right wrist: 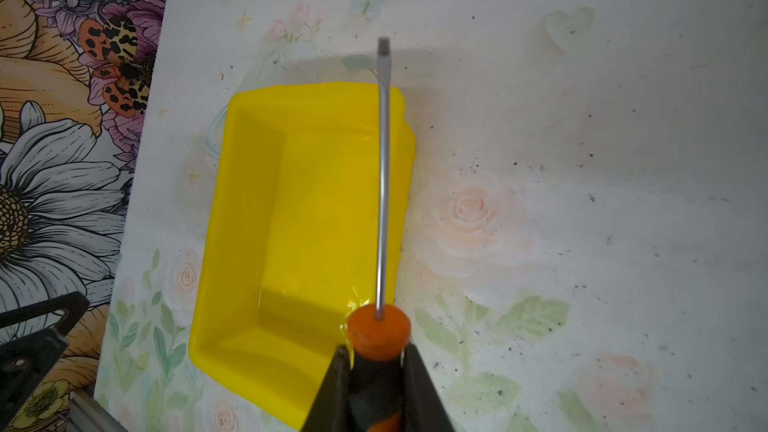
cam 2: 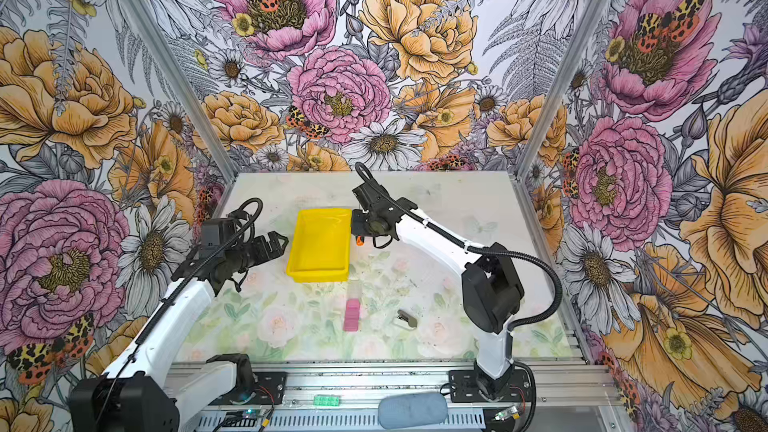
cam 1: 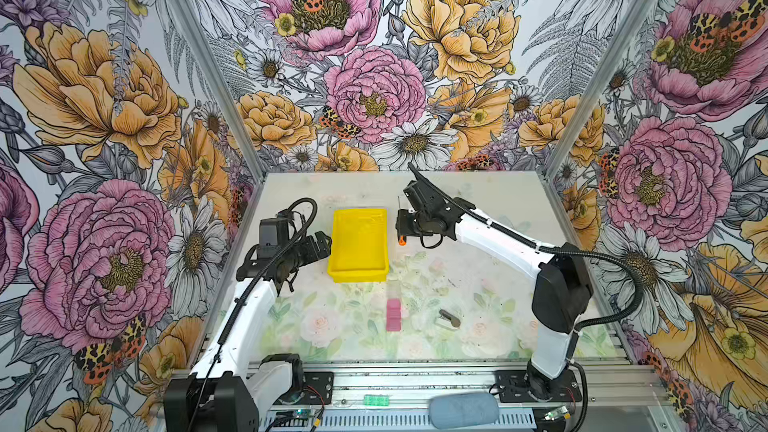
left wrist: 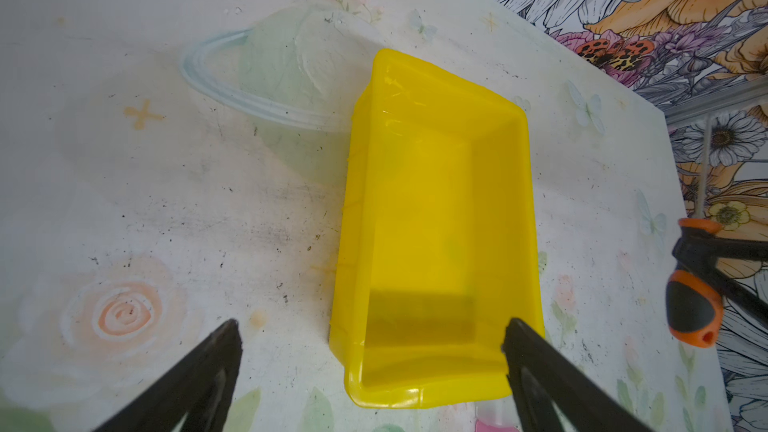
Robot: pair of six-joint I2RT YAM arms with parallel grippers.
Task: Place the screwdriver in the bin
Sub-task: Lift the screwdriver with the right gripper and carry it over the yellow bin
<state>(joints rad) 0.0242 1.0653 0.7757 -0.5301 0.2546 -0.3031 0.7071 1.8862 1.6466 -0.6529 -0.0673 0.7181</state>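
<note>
A two-armed robot works at a flower-printed table [cam 1: 478, 201] enclosed by floral wallpaper [cam 1: 374, 89].

By my reading the task is about half done. The screwdriver [right wrist: 379, 329] is off the table and in the air, but not yet in the bin [cam 1: 358, 243]. The right gripper [right wrist: 376, 353] pinches its black-and-orange handle tightly between both jaws. In the right wrist view the thin metal shaft runs above the bin's long rim on the right arm's side, and its tip reaches past the far corner. In both top views the tool sits just beside that wall, lengthwise with the bin. The yellow bin stands empty at mid-table. What is left, I judge, is a short sideways shift over the bin's floor, then letting go.

Other things, nearest first:
- A blue-grey pad [cam 1: 463, 409] lies on the metal rail [cam 1: 415, 382] at the front edge.
- Farther in, a pink block [cam 1: 393, 314] and a small grey stapler-like object [cam 1: 448, 320] lie near each other. Only the grey one is well apart from the bin, but both are off the route.
- Beyond them, the left gripper [left wrist: 372, 326] hovers at the bin's left side, jaws spread wide and holding nothing. Neither finger touches the bin.

Nothing lies between the screwdriver and the bin. Only the low wall needs clearing.
</note>
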